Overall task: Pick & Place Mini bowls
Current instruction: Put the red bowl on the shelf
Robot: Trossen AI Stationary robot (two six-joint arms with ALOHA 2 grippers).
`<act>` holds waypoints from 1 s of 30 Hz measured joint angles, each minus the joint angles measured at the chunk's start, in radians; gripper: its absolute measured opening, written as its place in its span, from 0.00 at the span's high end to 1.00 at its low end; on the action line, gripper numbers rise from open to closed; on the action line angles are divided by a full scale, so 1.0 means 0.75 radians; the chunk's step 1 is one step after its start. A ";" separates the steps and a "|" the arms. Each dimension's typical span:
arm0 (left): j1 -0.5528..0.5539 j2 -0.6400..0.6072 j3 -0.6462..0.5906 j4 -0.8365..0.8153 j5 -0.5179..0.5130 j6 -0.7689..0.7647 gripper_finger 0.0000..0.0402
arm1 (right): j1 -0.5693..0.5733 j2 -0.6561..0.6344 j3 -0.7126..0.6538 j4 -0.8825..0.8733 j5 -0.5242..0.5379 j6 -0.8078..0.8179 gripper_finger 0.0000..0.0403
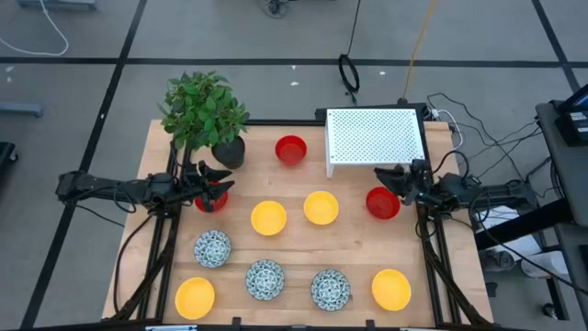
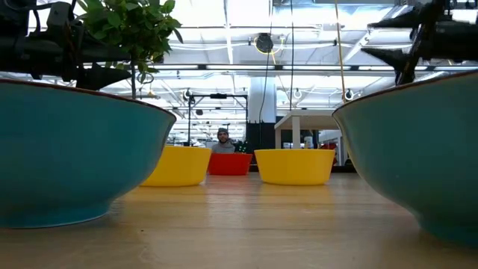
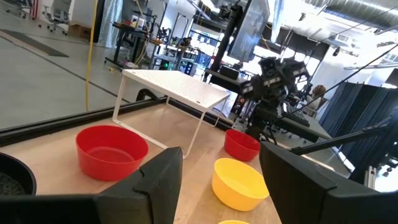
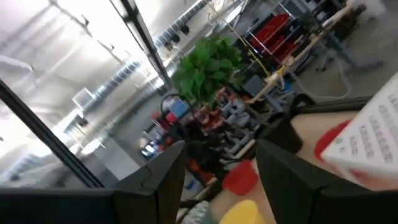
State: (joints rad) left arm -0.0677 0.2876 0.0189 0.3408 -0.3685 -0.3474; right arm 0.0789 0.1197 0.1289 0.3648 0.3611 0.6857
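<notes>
Mini bowls sit upright on their bases on the wooden table [image 1: 358, 253]. Red ones [image 1: 290, 149] [image 1: 382, 203] [image 1: 211, 198] and yellow ones [image 1: 268, 218] [image 1: 321, 208] stand in the middle. Yellow ones [image 1: 195, 297] [image 1: 391, 289] and patterned ones [image 1: 212, 247] [image 1: 265, 279] [image 1: 330, 289] stand nearer the front. My left gripper [image 1: 220, 176] [image 3: 221, 186] hovers open above the left red bowl, pointing toward the table's right. My right gripper [image 1: 384, 175] [image 4: 217, 180] hovers open over the far edge of the right red bowl, pointing left. Neither holds anything.
A potted leafy plant [image 1: 204, 115] stands at the far left in a dark pot [image 1: 229, 153]. A white perforated rack [image 1: 375, 138] stands at the far right on thin legs. In the low view two teal bowl walls [image 2: 75, 157] [image 2: 418, 149] fill the foreground. A person [image 2: 222, 138] sits beyond the table.
</notes>
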 joint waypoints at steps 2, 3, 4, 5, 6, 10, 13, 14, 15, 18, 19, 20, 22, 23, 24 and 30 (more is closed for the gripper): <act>0.000 0.000 0.000 0.000 0.000 0.000 0.46 | 0.001 0.040 0.055 -0.021 -0.001 -0.026 0.54; 0.000 0.000 0.000 0.000 0.000 0.000 0.46 | 0.001 0.066 0.086 -0.056 -0.010 -0.036 0.54; 0.000 0.000 0.000 0.000 0.000 0.000 0.46 | 0.001 0.092 0.114 -0.114 -0.036 -0.051 0.54; 0.000 0.000 0.000 0.000 0.000 0.000 0.46 | 0.001 0.117 0.142 -0.186 -0.060 -0.063 0.54; 0.000 0.000 0.000 0.000 0.000 0.000 0.46 | 0.001 0.143 0.177 -0.253 -0.080 -0.065 0.54; 0.000 0.000 0.000 0.000 0.000 0.000 0.46 | 0.001 0.267 0.362 -0.608 -0.197 -0.067 0.54; 0.000 0.000 0.000 0.000 0.000 0.000 0.46 | 0.001 0.383 0.516 -0.915 -0.279 -0.071 0.54; 0.000 0.000 0.000 0.000 0.000 0.000 0.46 | 0.002 0.422 0.567 -1.008 -0.291 -0.060 0.54; 0.000 0.000 0.000 0.000 0.000 0.000 0.46 | 0.001 0.459 0.616 -1.098 -0.313 -0.047 0.54; 0.000 0.000 0.000 0.000 0.000 0.000 0.46 | 0.001 0.568 0.729 -1.324 -0.408 0.021 0.54; 0.000 0.000 0.000 0.000 0.000 0.000 0.46 | 0.001 0.599 0.755 -1.381 -0.451 0.045 0.54; 0.000 0.000 0.000 0.000 0.000 0.000 0.46 | 0.001 0.628 0.772 -1.430 -0.487 0.068 0.54; 0.000 0.000 0.000 0.000 0.000 0.000 0.46 | 0.001 0.681 0.782 -1.501 -0.575 0.150 0.54; 0.000 0.000 0.000 0.000 0.000 0.000 0.46 | 0.001 0.707 0.782 -1.532 -0.615 0.193 0.54; 0.000 0.000 0.000 0.000 0.000 0.000 0.46 | 0.002 0.734 0.780 -1.560 -0.659 0.230 0.54; 0.000 0.000 0.000 0.000 0.000 0.000 0.46 | 0.002 0.890 0.747 -1.637 -0.700 0.286 0.54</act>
State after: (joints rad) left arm -0.0681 0.2878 0.0189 0.3408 -0.3683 -0.3477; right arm 0.0803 0.7869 0.6891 -0.8629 -0.1642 0.9004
